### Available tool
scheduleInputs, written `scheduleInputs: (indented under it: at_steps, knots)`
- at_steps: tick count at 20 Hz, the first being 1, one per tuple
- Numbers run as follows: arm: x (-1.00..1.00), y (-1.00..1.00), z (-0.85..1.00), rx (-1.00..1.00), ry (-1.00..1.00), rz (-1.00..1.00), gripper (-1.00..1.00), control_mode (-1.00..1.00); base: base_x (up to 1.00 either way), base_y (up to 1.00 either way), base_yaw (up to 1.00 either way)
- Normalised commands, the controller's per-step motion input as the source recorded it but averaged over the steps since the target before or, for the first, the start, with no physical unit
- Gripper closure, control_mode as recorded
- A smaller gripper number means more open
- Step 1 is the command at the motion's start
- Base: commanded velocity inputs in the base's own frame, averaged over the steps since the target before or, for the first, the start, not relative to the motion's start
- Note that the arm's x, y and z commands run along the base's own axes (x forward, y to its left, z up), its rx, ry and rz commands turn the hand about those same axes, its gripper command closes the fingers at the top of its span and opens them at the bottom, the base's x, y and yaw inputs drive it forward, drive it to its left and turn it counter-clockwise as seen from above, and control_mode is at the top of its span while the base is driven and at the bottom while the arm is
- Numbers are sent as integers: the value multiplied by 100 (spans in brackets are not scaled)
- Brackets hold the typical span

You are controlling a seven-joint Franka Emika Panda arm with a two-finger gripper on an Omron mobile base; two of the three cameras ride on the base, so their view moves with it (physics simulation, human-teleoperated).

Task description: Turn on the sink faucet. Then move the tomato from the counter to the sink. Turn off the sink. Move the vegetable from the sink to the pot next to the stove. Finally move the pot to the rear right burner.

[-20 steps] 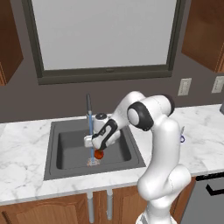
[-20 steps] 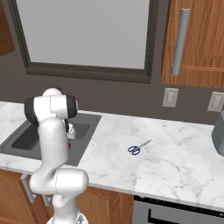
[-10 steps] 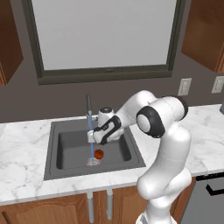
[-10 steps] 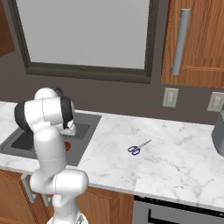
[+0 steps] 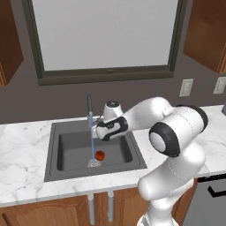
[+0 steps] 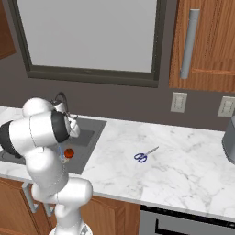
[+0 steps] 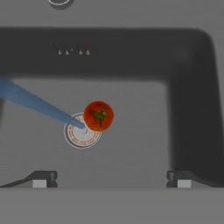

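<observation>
The red tomato (image 7: pixel 99 115) lies on the sink floor beside the round drain (image 7: pixel 82 130), apart from my fingers. It also shows as the tomato (image 5: pixel 100 155) and the tomato (image 6: pixel 69 153) in the base views. Water (image 5: pixel 92 142) runs in a blue stream from the faucet (image 5: pixel 89 106) down onto the drain. My gripper (image 7: pixel 111 179) hangs open and empty above the basin, looking straight down at the tomato. From the left base view the gripper (image 5: pixel 100 132) sits just right of the stream, below the spout. A grey pot (image 6: pixel 229 137) is cut off at the right edge.
The dark sink (image 5: pixel 66 143) is set in a white marble counter (image 6: pixel 174 160). Blue-handled scissors (image 6: pixel 146 154) lie on the counter right of the sink. Wall outlets (image 6: pixel 178 102) and a window are behind; wooden cabinets hang above right.
My hand has risen from just above the tomato to a spot beside the faucet stream. The tomato stays on the sink floor, the water keeps running, the jaws stay open.
</observation>
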Motion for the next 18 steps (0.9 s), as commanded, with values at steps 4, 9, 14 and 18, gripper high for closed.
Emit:
scheduleInputs:
  at_steps: [4, 9, 14, 18]
  knots:
    - [-32, -21, 38, 0, -3, 0, -100, -100, 0, 0, 0]
    - [-24, -26, 35, 0, -3, 0, -100, -100, 0, 0, 0]
    - [-23, -23, 39, 0, -6, 0, -100, -100, 0, 0, 0]
    - [-23, -21, 39, 0, -9, 0, -100, -100, 0, 0, 0]
